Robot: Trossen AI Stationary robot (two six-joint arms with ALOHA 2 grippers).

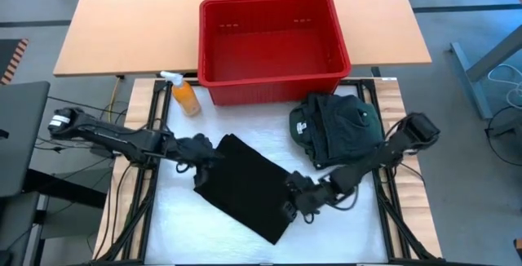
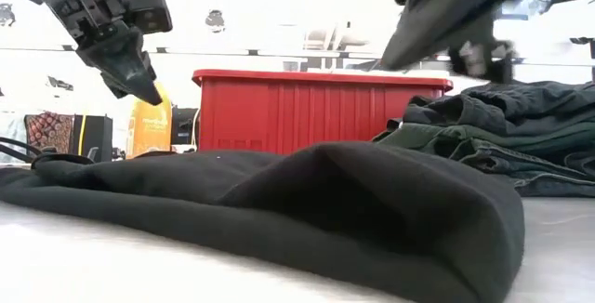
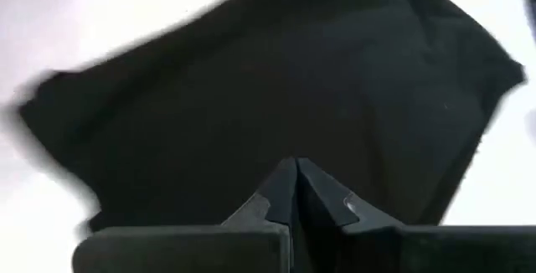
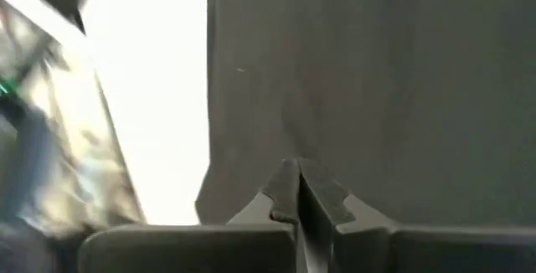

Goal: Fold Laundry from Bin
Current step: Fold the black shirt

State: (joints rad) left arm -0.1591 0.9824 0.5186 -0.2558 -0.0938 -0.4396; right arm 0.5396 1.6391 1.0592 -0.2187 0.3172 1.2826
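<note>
The left arm reaches in low from the tabletop's left side, its forearm running toward the middle. The left hand (image 1: 198,149) sits above the upper left corner of the black garment (image 1: 245,186); in the low view it hangs clear of the cloth, pointing steeply down, and its fingers meet at their tips with nothing between them.

The right arm comes in from the right, elbow raised by the tabletop's right edge and forearm sloping down to the right edge of the black garment. The right hand (image 1: 300,194) is there with its fingers pressed together. In its wrist view dark cloth fills the space just ahead of the tips, but I cannot tell whether any fold is pinched.

The black garment lies flat on the white tabletop (image 1: 163,225) between the two hands, its long axis running diagonally from beside the left hand down to the front edge near the right hand. Bare white surface is open in front of the left hand and toward the front left corner.

Behind the right hand is a pile of dark green laundry (image 1: 336,127), one piece showing a pale label. Beyond it stands the red bin (image 1: 272,47), long side across the tabletop. An orange spray bottle (image 1: 185,95) stands behind the left hand, just beside the bin's left corner.
</note>
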